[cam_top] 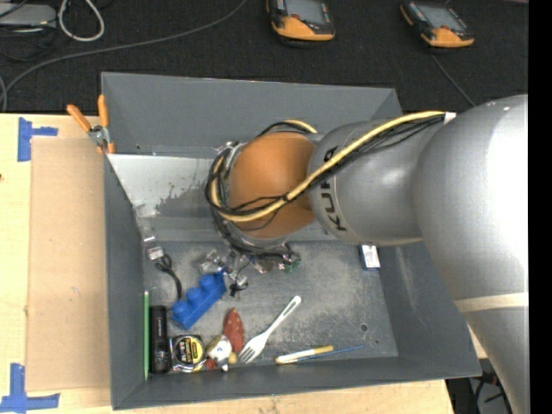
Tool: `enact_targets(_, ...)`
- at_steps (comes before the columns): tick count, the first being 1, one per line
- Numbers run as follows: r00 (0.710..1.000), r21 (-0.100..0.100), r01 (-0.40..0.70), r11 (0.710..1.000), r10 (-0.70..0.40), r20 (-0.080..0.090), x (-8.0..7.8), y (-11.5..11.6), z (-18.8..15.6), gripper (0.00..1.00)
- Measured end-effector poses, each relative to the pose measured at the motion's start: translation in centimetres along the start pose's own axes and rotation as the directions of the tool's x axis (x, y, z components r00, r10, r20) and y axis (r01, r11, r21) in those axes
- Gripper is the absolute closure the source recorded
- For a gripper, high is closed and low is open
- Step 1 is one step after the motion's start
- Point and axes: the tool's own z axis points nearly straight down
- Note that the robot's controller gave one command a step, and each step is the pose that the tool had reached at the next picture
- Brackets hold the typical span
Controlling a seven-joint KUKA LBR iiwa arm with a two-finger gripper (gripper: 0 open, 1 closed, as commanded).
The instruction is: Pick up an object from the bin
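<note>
Blue block [200, 300] lies left of the middle of the bin [259, 102], tilted, with its upper end just beside the jaws. We count it the nearest thing to them. We cannot tell whether the jaws are open or shut, nor whether they have hold of anything, since the orange cover [267, 184] on the wrist hides most of them. Below the block we see a red piece [233, 324], a white fork [274, 324] and a tape measure [185, 350]. A black marker [159, 339] lies near the left wall.
</note>
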Motion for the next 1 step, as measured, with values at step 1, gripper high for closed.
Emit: enact_targets(1,1.000,0.000,-0.001,1.000,0.001,0.000,0.01,-0.01,0.00,1.00)
